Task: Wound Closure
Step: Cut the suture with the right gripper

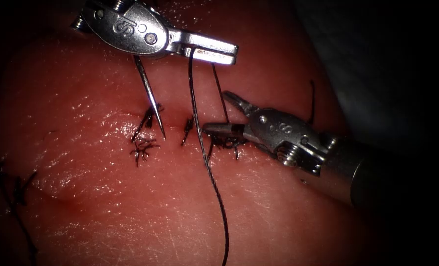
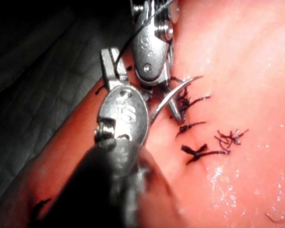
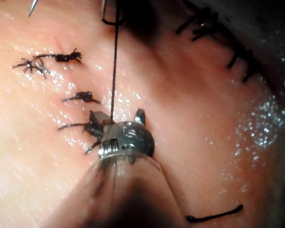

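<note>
At the top of the endoscope view my left tool [image 1: 231, 53] has its jaws shut on the thread [image 1: 204, 157]. One strand hangs from them down across the tissue [image 1: 278, 216]. A second strand [image 1: 220, 91] runs down between the open jaws of my right tool [image 1: 218, 112], which hovers at the knotted stitches [image 1: 224, 141] on the cut. The needle [image 1: 151, 101] hangs below the left tool's body, which hides its upper end. Its tip points at the tissue beside the left stitches [image 1: 143, 148], not in it. The right wrist view shows the open right tool [image 3: 118, 115] around the thread [image 3: 114, 66].
Several tied stitches with short cut ends line the cut [image 3: 80, 97]. Another stitched row runs along the tissue's far edge [image 3: 218, 38] and at the endoscope view's left border [image 1: 12, 189]. A loose thread piece [image 3: 213, 216] lies apart. Dark drape [image 2: 33, 95] borders the tissue.
</note>
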Controlling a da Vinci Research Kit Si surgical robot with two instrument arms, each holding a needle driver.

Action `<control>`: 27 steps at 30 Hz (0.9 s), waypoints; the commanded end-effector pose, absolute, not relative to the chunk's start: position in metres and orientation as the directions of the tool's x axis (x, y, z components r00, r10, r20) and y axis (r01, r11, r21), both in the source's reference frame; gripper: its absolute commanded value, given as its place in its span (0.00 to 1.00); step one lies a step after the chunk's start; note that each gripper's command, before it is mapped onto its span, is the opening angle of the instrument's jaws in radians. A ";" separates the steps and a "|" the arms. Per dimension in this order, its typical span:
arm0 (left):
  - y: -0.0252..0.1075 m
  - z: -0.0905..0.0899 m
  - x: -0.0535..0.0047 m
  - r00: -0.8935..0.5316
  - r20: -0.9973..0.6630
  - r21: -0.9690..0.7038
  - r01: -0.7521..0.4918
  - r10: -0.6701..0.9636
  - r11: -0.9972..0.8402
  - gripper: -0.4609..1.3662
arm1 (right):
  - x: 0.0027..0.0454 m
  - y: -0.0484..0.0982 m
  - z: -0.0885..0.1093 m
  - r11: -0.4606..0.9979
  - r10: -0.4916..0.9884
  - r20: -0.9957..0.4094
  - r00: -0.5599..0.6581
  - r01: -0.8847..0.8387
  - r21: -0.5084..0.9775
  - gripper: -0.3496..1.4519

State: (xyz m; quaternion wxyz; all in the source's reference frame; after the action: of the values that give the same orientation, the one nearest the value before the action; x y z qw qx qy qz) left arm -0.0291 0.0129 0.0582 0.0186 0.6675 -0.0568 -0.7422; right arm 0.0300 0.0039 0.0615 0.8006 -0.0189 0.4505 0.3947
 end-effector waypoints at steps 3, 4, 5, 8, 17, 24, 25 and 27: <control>0.013 0.058 -0.0290 -0.107 -0.989 0.109 -0.047 -0.103 -0.993 0.06 | 0.0300 0.004 0.061 0.686 0.614 -0.739 0.277 -0.650 0.326 0.68; 0.013 0.058 -0.0290 -0.109 -0.989 0.108 -0.048 -0.102 -0.993 0.06 | 0.0300 0.004 0.061 0.685 0.613 -0.741 0.273 -0.651 0.327 0.71; 0.013 0.058 -0.0289 -0.107 -0.989 0.107 -0.047 -0.102 -0.993 0.06 | 0.0300 0.004 0.061 0.685 0.612 -0.743 0.270 -0.651 0.327 0.72; 0.013 0.057 -0.0286 -0.107 -0.989 0.103 -0.051 -0.097 -0.993 0.06 | 0.0301 0.004 0.061 0.679 0.615 -0.744 0.260 -0.654 0.334 0.78; 0.014 0.056 -0.0285 -0.100 -0.992 0.084 -0.060 -0.077 -0.995 0.06 | 0.0301 0.004 0.059 0.674 0.611 -0.769 0.187 -0.633 0.381 0.79; 0.013 0.055 -0.0286 -0.097 -0.992 0.084 -0.061 -0.078 -0.995 0.06 | 0.0302 0.004 0.059 0.709 0.608 -0.771 0.188 -0.566 0.421 0.85; 0.013 0.055 -0.0286 -0.096 -0.992 0.084 -0.061 -0.078 -0.995 0.06 | 0.0303 0.004 0.058 0.714 0.607 -0.772 0.189 -0.557 0.425 0.85; 0.013 0.055 -0.0286 -0.096 -0.992 0.084 -0.060 -0.078 -0.995 0.06 | 0.0306 0.004 0.058 0.717 0.605 -0.774 0.187 -0.550 0.427 0.85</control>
State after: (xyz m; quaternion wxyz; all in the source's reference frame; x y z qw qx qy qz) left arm -0.0286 0.0134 0.0549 0.0050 0.6723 -0.0523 -0.7384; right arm 0.0307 0.0036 0.0582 0.7698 0.0241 0.5144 0.3772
